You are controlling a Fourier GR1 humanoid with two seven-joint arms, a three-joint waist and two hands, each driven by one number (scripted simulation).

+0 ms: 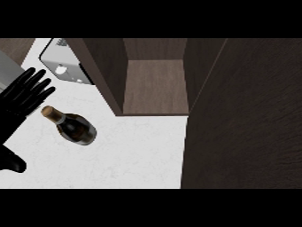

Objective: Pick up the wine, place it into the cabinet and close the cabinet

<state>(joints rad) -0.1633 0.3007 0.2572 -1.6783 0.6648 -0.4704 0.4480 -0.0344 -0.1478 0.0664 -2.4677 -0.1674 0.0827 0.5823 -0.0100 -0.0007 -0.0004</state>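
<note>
- The left hand (13,113) shows at the worktop's left edge, reaching in from the near left corner; its back faces up toward the view, its fingers (34,86) are straight and spread, pointing toward the far side, and its thumb sticks out toward the near edge.
- The hand holds nothing; its fingertips lie just beyond the bottle's top, and whether they touch it cannot be told.
- The right hand is nowhere in the view.
- The worktop (133,155) is white with a faint marble pattern, and its bare part stretches from the near edge up to the cabinet.
- The wine bottle (75,127) stands on the worktop toward the left side, seen from steeply above: a dark brown body with a tan cork and a narrow neck that leans toward the far left in the view.
- The bottle stands outside the cabinet, in front of it and to the left of its opening, with bare worktop between the two.
- The cabinet door (251,119) is a big dark wood panel that fills the right side of the view, swung open toward the near edge.
- The cabinet (156,86) is dark brown wood and stands open at the far middle of the worktop; its lighter wood shelf lies between the two side walls.
- A grey device with a round white knob (65,66) lies at the far left corner, just left of the cabinet's left wall.
</note>
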